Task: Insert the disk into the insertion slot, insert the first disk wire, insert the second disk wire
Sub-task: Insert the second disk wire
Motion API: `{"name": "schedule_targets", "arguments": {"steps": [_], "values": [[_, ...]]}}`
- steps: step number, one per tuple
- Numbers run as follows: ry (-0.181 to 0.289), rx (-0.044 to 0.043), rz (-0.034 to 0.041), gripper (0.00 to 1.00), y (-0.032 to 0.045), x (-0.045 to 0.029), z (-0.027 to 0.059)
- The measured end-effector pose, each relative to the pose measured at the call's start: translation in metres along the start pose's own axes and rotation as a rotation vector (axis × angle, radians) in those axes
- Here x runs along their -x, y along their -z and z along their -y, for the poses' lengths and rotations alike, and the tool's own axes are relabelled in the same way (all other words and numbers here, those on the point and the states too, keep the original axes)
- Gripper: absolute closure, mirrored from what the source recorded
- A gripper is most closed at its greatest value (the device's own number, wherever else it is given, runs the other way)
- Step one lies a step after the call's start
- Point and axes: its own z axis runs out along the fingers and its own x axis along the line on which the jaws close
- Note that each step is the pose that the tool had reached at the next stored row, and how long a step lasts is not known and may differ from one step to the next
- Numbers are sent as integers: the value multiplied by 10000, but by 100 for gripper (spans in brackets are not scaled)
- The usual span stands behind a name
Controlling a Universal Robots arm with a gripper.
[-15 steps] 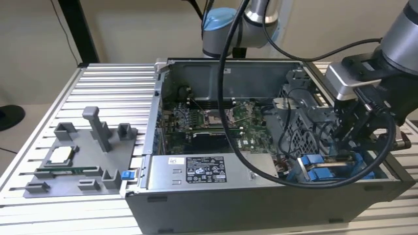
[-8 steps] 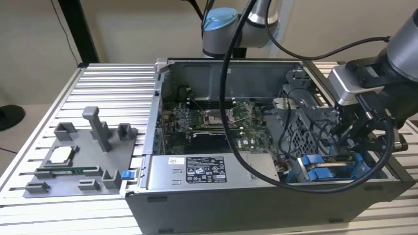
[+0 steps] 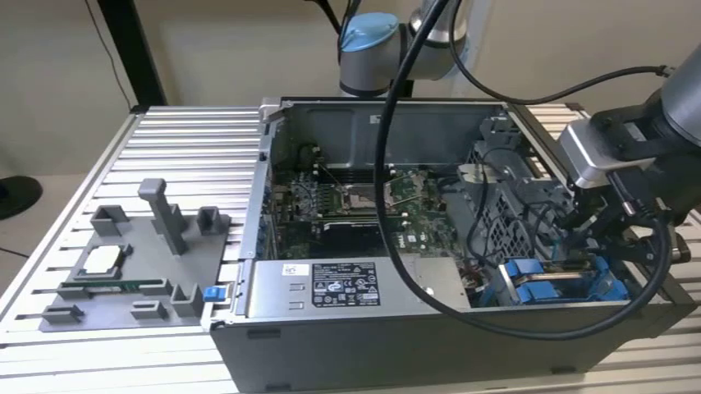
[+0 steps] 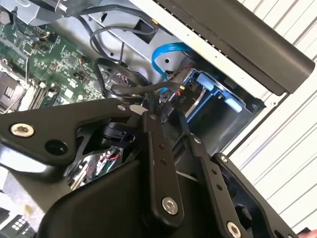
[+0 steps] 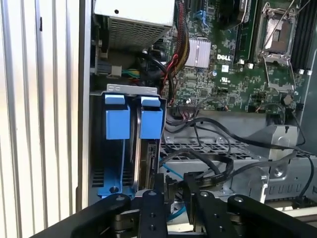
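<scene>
The disk (image 3: 544, 289) sits in the insertion slot (image 3: 597, 283) at the case's front corner, on the exterior view's right, held between blue rails (image 5: 117, 119). In the first wrist view it stands edge-on (image 5: 142, 158); in the second wrist view its narrow end (image 4: 197, 105) lies just past the fingertips. My gripper (image 3: 588, 236) hangs right above the disk's end. Its fingers (image 5: 153, 198) stand close together on a black wire connector (image 4: 167, 98) that touches the disk's end. A blue disk wire (image 4: 161, 57) loops beside it.
The open case holds the motherboard (image 3: 350, 205) and the grey labelled power-supply box (image 3: 328, 287). Black cables (image 5: 218, 163) lie over the perforated drive cage (image 5: 218, 148). A grey fixture (image 3: 131, 271) with parts lies on the slatted table at the exterior view's left.
</scene>
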Motion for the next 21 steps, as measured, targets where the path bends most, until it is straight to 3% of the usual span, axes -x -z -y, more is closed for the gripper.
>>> {"name": "schedule_targets", "arguments": {"steps": [2,3,9,13,14,18,21], "values": [[-39,-12,39,0,-1,-1,0],[-59,-18,84,100,-2,-1,0],[-143,-45,291,100,-1,-6,-1],[-153,-40,312,100,6,-16,-1],[-146,-25,216,100,6,-17,-2],[-82,26,-472,100,7,-16,-8],[-44,42,-846,100,-5,3,-23]]}}
